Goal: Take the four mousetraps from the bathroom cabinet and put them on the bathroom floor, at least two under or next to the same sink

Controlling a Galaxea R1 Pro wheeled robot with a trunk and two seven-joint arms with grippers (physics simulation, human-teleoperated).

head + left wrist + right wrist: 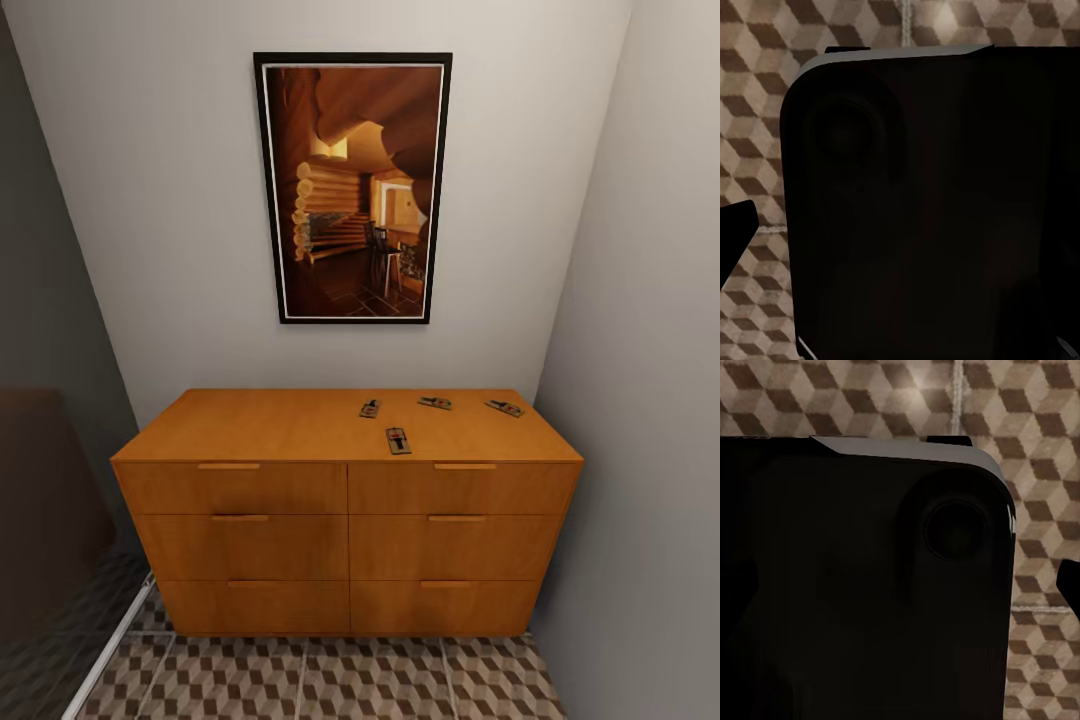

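The cabinet point(300, 520) is a wide orange-brown chest of drawers standing against the back wall in the head view. Several mousetraps lie on the right half of its flat top. One mousetrap point(399, 440) is near the front edge. Another point(370, 408) lies just behind it, with two more point(435, 403) point(505, 407) farther right along the back. The bathroom floor point(330, 680) with its cube-pattern tiles spreads in front of the cabinet. The same floor point(750, 90) point(1042, 450) also appears in both wrist views. The sink is out of view.
A grey wall point(640, 400) closes in tight at the cabinet's right. A dark bulky object point(40, 500) and a white floor strip point(110, 640) lie to the left. A framed picture point(352, 188) hangs above. A black robot body part point(922, 210) point(862, 585) blocks much of each wrist view.
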